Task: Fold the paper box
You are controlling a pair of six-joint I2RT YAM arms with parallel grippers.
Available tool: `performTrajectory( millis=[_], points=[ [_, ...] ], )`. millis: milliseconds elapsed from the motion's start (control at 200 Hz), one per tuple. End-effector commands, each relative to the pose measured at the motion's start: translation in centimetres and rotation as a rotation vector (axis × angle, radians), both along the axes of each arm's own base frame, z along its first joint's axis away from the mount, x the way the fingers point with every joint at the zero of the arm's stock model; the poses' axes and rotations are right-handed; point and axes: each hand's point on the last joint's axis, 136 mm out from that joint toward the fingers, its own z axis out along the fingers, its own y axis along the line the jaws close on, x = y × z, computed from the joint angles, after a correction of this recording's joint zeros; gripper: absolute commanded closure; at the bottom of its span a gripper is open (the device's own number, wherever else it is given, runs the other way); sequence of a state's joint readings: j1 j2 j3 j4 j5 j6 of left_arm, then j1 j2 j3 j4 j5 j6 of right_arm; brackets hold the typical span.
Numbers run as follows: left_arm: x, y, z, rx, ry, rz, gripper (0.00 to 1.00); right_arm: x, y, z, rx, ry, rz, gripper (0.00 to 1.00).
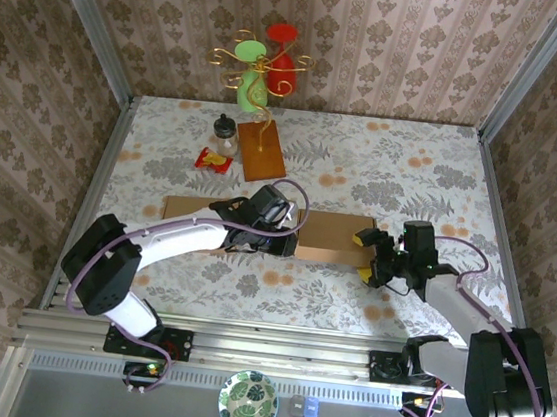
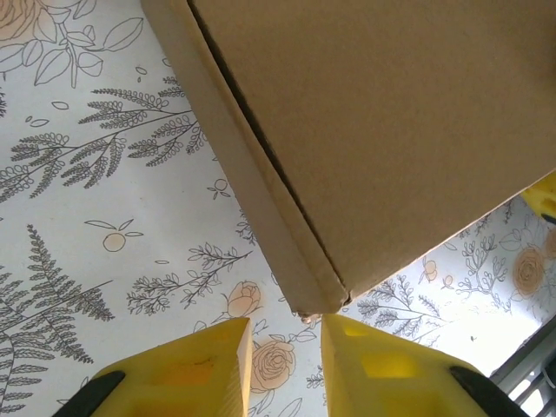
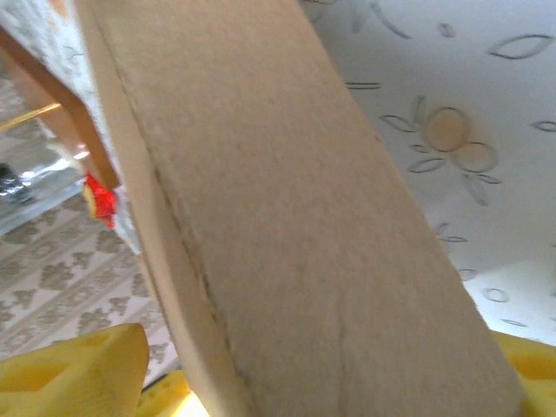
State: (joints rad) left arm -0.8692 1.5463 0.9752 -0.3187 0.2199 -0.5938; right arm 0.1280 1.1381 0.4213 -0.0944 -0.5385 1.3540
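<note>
A bad push could undo the fold: two paper boxes lie flat in a row across the middle of the table [image 1: 383,170], and both arms work the right one only at corners and ends. The left fingers [image 2: 191,369] stand a narrow slit apart with nothing between them, their tips just short of a corner of the box where a creased edge ends. If they advance as they are, they look likelier to shove or crush that corner than to catch the edge, and the light cardboard could skid over the flowered table cover. The right fingers [image 3: 78,369] stand wide, one on each side of the box's right end. Whether they press on it or merely flank it cannot be told. A loose hold there would probably let the panel spring back or twist when the other arm pushes.

The left arm stretches on a diagonal from its base at the near left edge to the table's centre, wrist low by the right box's left end. The right arm bends at the elbow near the right side, its forearm running leftward and the wrist meeting the box's right end.
</note>
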Motion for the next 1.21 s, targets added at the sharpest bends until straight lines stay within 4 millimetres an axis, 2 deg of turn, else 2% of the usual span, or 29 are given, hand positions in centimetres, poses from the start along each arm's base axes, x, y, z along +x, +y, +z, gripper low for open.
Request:
performTrajectory(
  millis=[0, 120, 260, 375, 415, 575, 600, 605, 615, 625, 640, 680, 845, 895, 970, 1030, 1145, 1200],
  points=[
    [0.5, 0.0, -0.2, -0.007, -0.003, 0.009, 0.71, -2.0, -0.2, -1.1, -0.066, 0.085, 0.084, 0.13],
    [0.5, 0.0, 0.0, -0.013, -0.004, 0.007, 0.71, -3.2, -0.5, -1.9, -0.111, 0.148, 0.127, 0.11],
    [0.9, 0.4, 0.8, -0.02, -0.027, 0.019, 0.71, -3.8, -1.6, -1.3, -0.192, 0.166, 0.148, 0.1],
    [1.2, 1.0, 1.8, -0.024, -0.064, 0.033, 0.71, -3.9, -2.5, 0.2, -0.262, 0.131, 0.161, 0.08],
    [1.4, 1.3, 2.2, -0.023, -0.079, 0.043, 0.7, -3.7, -2.7, 0.9, -0.283, 0.101, 0.169, 0.0],
    [2.9, 3.6, 4.1, -0.045, -0.146, 0.126, 0.63, -2.7, -4.1, 4.6, -0.406, -0.04, 0.197, 0.0],
    [3.1, 3.9, 4.4, -0.059, -0.152, 0.135, 0.46, -2.5, -4.3, 5.2, -0.426, -0.064, 0.202, 0.0],
    [3.2, 4.0, 4.5, -0.064, -0.153, 0.136, 0.39, -2.5, -4.3, 5.3, -0.43, -0.067, 0.203, 0.0],
    [3.3, 4.1, 4.6, -0.071, -0.154, 0.139, 0.15, -2.4, -4.4, 5.5, -0.437, -0.078, 0.203, 0.0],
    [3.4, 4.2, 4.7, -0.08, -0.155, 0.141, 0.04, -2.3, -4.5, 5.8, -0.444, -0.087, 0.202, 0.0],
    [3.5, 4.3, 5.0, -0.096, -0.158, 0.145, 0.0, -2.2, -4.6, 6.2, -0.458, -0.103, 0.205, 0.0],
    [4.0, 5.0, 5.3, -0.123, -0.156, 0.166, 0.0, -1.9, -5.1, 7.3, -0.496, -0.144, 0.205, 0.0],
    [6.5, 9.8, 6.5, -0.174, -0.183, 0.325, 0.0, -0.4, -7.3, 11.8, -0.689, -0.308, 0.204, 0.0],
    [7.2, 11.4, 7.2, -0.187, -0.217, 0.375, 0.0, -0.2, -8.8, 12.7, -0.773, -0.312, 0.169, 0.0],
    [7.7, 13.4, 8.2, -0.203, -0.272, 0.427, 0.0, -0.3, -12.0, 13.2, -0.926, -0.264, 0.067, 0.0],
    [8.7, 16.5, 8.6, -0.163, -0.306, 0.533, 0.0, 0.0, -14.0, 13.8, -1.047, -0.283, 0.017, 0.0],
    [9.4, 23.0, 8.5, 0.045, -0.399, 0.771, 0.0, 1.4, -15.3, 15.1, -1.193, -0.462, -0.032, 0.0],
    [9.5, 25.9, 8.9, 0.143, -0.479, 0.869, 0.0, 1.8, -16.0, 14.9, -1.259, -0.53, -0.073, 0.0]
  ],
)
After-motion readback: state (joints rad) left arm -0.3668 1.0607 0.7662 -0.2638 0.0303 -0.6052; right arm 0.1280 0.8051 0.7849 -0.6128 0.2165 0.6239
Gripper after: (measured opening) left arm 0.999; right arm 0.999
